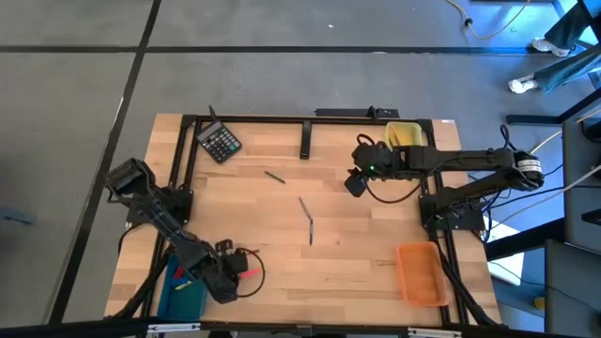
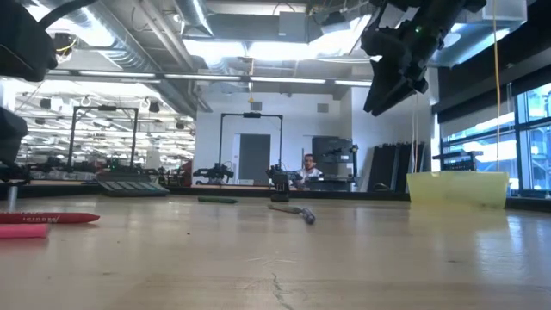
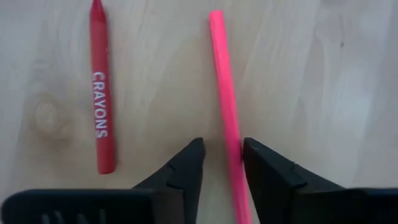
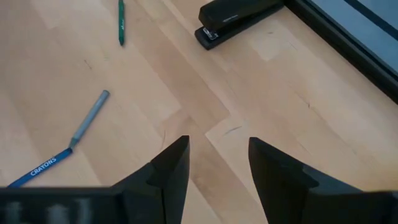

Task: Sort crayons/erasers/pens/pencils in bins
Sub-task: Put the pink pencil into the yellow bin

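My left gripper (image 3: 222,155) is open low over the table's near left part (image 1: 235,270). Its fingers stand on either side of a pink stick (image 3: 225,93) that lies flat on the wood. A red crayon (image 3: 101,99) lies flat beside it. Both also show in the low view, red (image 2: 47,219) and pink (image 2: 21,231). My right gripper (image 4: 217,155) is open and empty, raised above the table's far right part (image 1: 357,183). The teal bin (image 1: 183,291) is near left, the yellow bin (image 1: 404,133) far right, the orange bin (image 1: 420,272) near right.
A green stick (image 4: 120,22), a grey stick (image 4: 90,118) and a blue crayon (image 4: 40,167) lie on the table's middle. A black stapler (image 4: 239,15) and a black calculator (image 1: 221,143) sit near the far edge. A black frame (image 1: 282,119) borders the table.
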Controlling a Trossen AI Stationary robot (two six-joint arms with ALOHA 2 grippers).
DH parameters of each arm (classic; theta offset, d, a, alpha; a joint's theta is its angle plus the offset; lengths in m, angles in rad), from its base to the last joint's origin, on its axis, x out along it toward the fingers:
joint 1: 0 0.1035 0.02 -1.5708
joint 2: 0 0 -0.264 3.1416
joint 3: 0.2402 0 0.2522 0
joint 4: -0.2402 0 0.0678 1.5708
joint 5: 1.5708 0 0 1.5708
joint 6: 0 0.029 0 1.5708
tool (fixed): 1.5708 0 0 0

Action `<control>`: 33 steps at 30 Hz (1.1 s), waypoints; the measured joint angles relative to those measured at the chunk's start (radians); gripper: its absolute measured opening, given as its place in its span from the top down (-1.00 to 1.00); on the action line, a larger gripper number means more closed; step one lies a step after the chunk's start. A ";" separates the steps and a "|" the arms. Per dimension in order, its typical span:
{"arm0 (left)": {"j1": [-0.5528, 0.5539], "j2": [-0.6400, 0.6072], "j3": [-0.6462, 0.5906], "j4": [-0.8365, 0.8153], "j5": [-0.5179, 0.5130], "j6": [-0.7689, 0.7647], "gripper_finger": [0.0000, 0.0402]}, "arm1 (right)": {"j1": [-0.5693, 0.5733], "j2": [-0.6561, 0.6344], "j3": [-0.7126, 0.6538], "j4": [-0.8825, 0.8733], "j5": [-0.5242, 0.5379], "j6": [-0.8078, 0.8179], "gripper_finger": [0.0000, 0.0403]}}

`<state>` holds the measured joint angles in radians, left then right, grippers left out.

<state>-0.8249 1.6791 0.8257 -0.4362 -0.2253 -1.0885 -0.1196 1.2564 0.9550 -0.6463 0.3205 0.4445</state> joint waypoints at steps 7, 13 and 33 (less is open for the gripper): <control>0.027 0.022 0.002 -0.038 0.021 0.055 0.82 | 0.000 0.000 0.000 -0.001 0.003 -0.003 0.17; 0.054 0.036 0.008 -0.040 0.026 0.075 0.96 | 0.000 0.000 0.000 -0.001 0.003 -0.004 0.17; 0.312 0.029 0.250 -0.054 -0.386 0.532 0.98 | 0.041 0.029 -0.111 0.303 -0.069 -0.088 0.17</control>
<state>-0.5125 1.7085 1.0758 -0.4902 -0.6112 -0.5565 -0.0790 1.2858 0.8437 -0.3434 0.2518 0.3570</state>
